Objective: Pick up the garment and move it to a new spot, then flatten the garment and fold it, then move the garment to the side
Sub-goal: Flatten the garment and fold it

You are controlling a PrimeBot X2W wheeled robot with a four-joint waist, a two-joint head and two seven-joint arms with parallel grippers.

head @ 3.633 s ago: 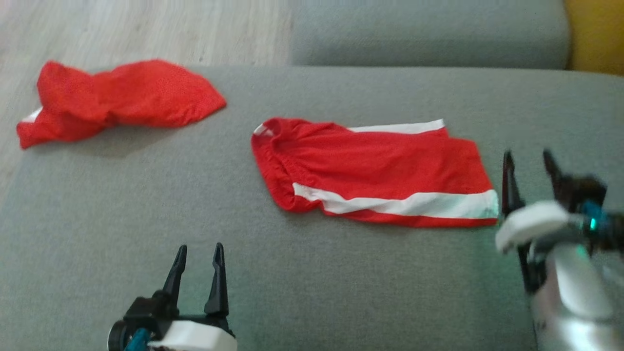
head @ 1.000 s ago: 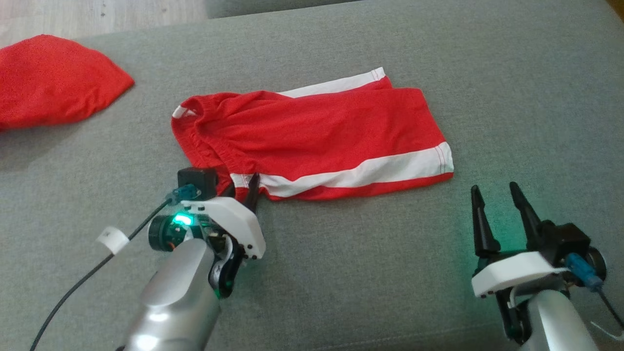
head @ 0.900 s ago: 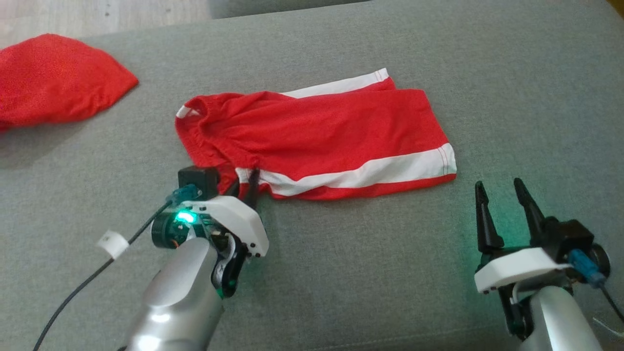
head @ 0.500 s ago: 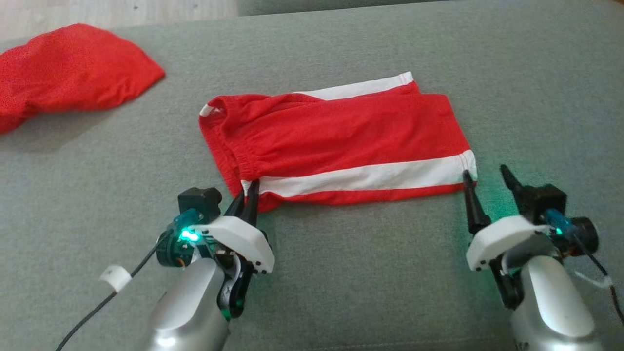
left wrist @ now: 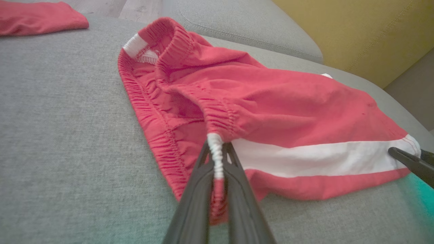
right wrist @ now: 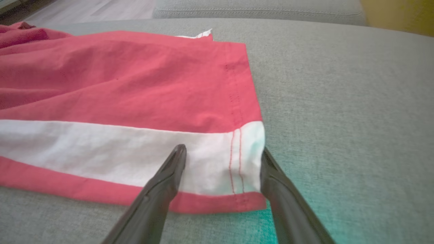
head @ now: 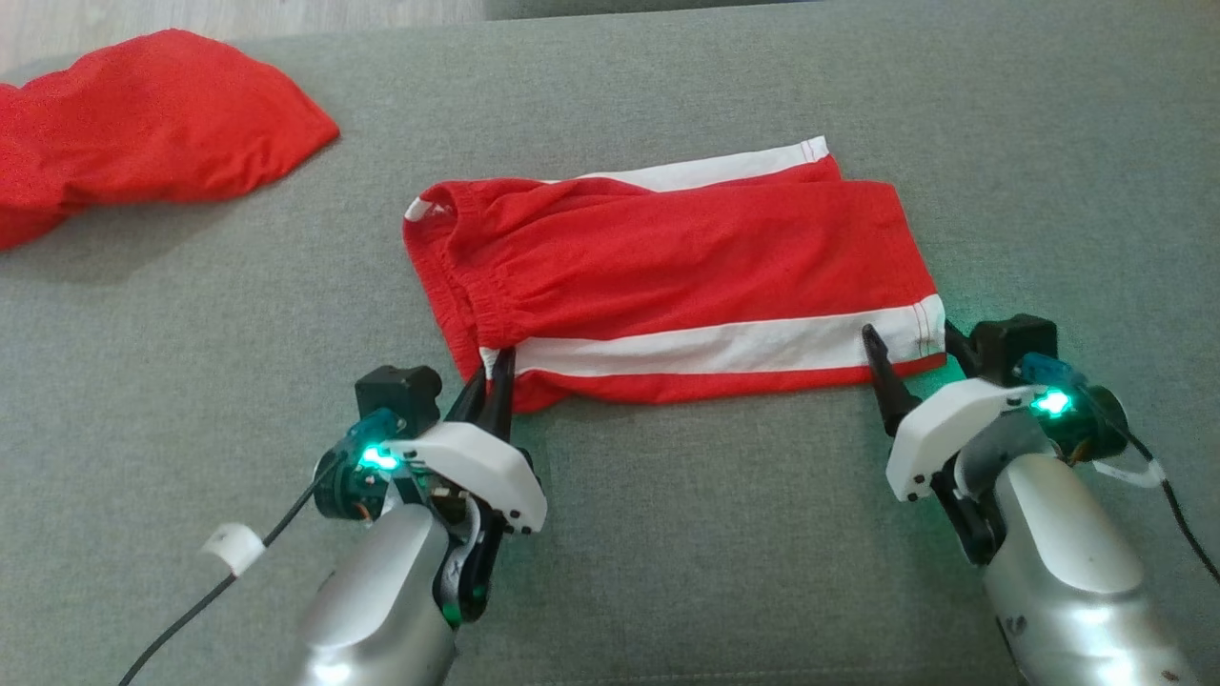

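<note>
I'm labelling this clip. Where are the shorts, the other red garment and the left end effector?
shorts [head: 667, 267], head view, red middle panel.
other red garment [head: 162, 114], head view, its middle.
left end effector [left wrist: 217, 150], left wrist view, midway between the tips.

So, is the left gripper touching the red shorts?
Touching. In the left wrist view the left gripper is shut on the white waistband edge of the red shorts.

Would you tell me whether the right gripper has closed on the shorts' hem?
Open: the right gripper straddles the hem corner of the red shorts, fingers wide apart, one over the white stripe, one beside the hem.
</note>
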